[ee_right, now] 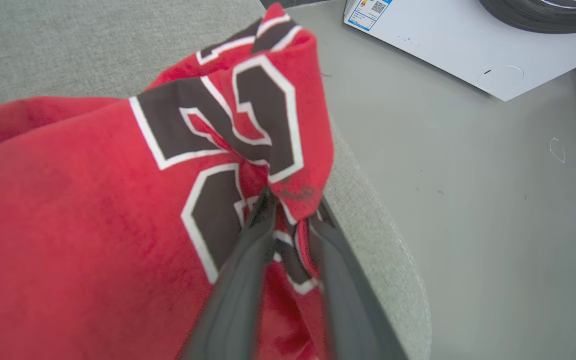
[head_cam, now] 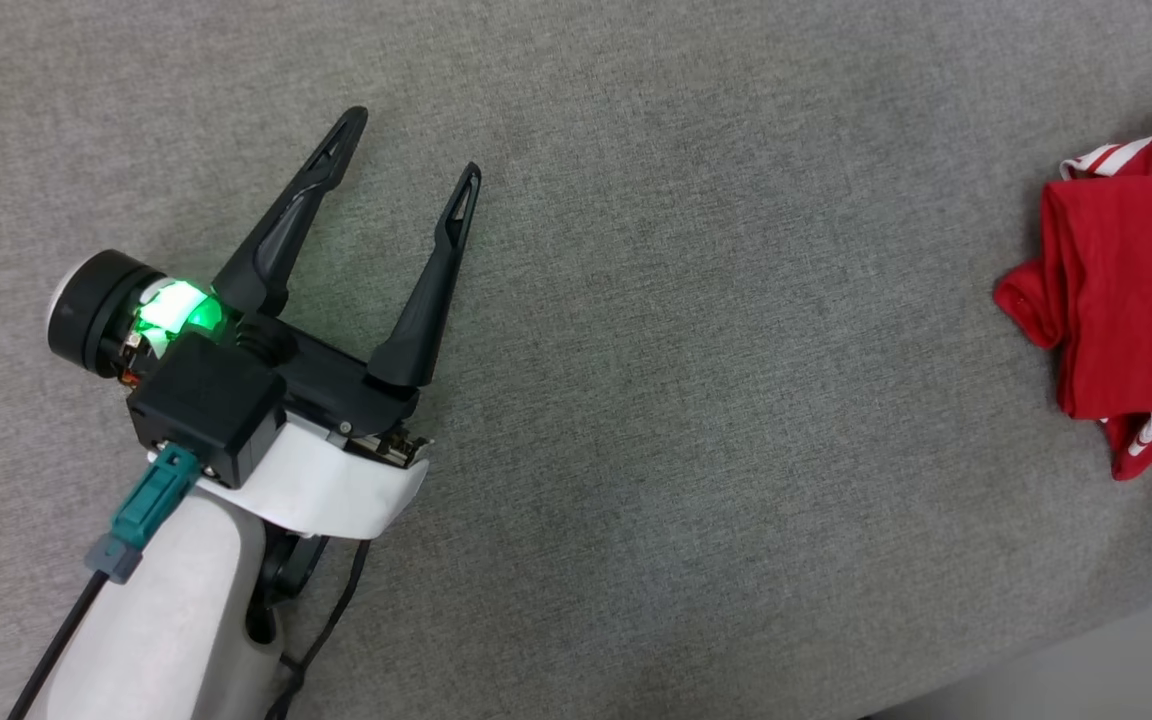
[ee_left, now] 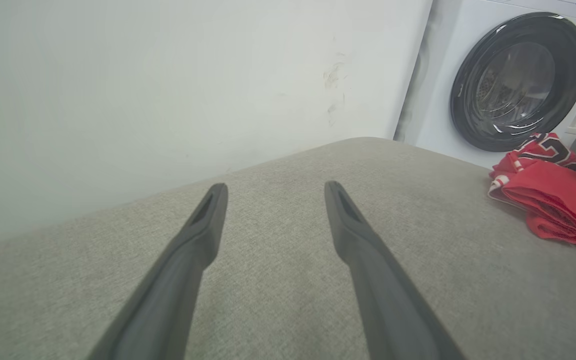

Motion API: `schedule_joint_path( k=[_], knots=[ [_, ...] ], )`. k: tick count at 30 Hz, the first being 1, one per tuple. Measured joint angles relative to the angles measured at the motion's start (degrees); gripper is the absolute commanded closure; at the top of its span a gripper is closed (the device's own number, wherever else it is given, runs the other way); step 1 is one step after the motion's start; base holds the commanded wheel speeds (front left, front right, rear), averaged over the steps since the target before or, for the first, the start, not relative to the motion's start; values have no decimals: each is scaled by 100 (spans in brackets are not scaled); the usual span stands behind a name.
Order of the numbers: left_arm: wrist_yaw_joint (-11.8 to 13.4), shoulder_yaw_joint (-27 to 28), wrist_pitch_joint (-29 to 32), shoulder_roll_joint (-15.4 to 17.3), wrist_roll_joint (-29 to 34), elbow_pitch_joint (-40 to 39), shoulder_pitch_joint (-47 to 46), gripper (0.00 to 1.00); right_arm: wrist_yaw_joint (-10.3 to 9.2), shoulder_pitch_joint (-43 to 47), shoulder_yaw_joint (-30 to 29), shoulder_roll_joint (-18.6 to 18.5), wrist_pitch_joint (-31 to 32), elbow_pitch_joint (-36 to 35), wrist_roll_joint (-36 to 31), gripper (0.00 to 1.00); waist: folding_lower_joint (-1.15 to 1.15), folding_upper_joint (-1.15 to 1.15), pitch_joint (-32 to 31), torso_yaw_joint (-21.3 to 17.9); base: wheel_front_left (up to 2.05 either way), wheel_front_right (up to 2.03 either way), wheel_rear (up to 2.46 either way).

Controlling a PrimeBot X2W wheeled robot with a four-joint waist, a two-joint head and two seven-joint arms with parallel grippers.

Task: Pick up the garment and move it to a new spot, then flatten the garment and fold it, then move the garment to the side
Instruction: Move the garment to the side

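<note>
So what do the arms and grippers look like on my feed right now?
The left gripper has two long black tapered fingers with slotted tips on a black body, a green light glowing beside a black cylinder. A teal connector with a black cable plugs in at the white forearm. The right gripper shows two dark grey fingers, blurred.

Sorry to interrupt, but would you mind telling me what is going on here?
The robot is handling a red garment, which lies bunched at the right edge of the grey cushioned surface. Its right pincer pinches a fold of it beside the printed numbers. The left pincer hovers open over the bare cushion, holding nothing.
</note>
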Motion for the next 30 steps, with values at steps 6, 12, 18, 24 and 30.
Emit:
schedule_joint_path(
  k=[6,12,18,24,30],
  knots=[
    [44,-2,-70,-3,-24,167,56,0,1,2,-197,141,-459,-3,-365,0,-1,0,-212,34,0,0,0],
    [163,5,-159,-89,-125,358,347,0,0,188,-299,220,-1192,-280,-725,0,-1,0,-625,102,0,0,0],
    [355,107,-250,-189,-277,605,792,0,0,748,-68,346,-1893,-398,-754,0,-1,0,-1170,216,0,0,0],
    [530,178,-320,-354,-428,784,1252,0,0,1428,463,565,-2342,-561,-548,0,-1,0,-1762,408,0,0,0],
    [649,303,-368,-499,-575,984,1615,0,1,2064,1077,704,-2506,-960,-408,0,-2,0,-2255,740,0,0,0]
  ],
)
